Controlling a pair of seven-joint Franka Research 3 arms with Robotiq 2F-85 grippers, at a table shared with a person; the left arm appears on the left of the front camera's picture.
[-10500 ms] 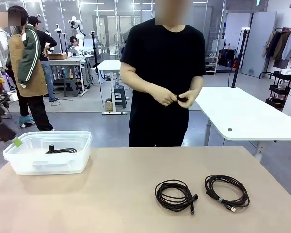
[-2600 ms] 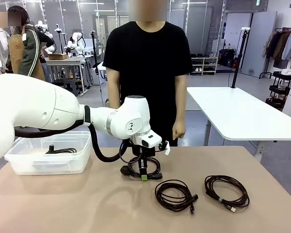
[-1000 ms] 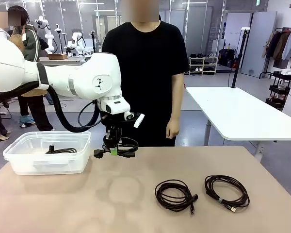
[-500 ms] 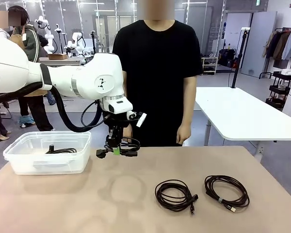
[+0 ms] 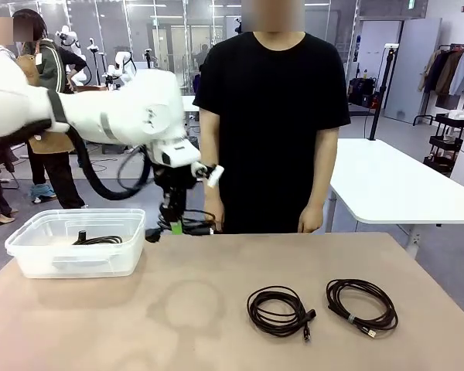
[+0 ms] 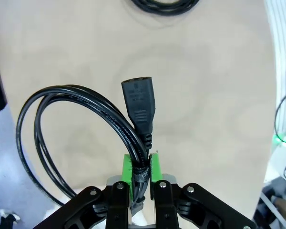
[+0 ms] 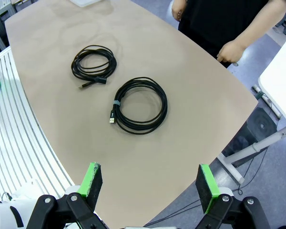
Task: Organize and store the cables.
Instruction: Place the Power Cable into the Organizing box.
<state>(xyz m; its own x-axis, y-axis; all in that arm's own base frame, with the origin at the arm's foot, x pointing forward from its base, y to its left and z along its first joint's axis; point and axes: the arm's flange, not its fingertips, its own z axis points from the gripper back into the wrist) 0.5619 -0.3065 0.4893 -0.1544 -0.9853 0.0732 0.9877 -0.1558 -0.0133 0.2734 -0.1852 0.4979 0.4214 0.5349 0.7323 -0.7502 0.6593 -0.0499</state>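
Cable coil (image 6: 115,128) pinched in left tool (image 6: 140,168), plug (image 6: 139,102) pointing straight outward, right tool (image 7: 149,181) wide

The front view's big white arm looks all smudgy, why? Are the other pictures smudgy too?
Front view: the left arm is smeared, probably motion blur; the coils lying ahead look sharp. Left wrist view: the held cable is crisp. Right wrist view: sharp, though the wide lens seems to bend the table edge.

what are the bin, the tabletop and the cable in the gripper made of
Bin: clear, slightly milky plastic; a coiled cable shows through its wall.
Tabletop: matte beige, smooth, with only soft reflections; probably laminate, though the look leaves it open.
Held cable: black rubbery or plastic jacket with a faint sheen, and a moulded plug end.
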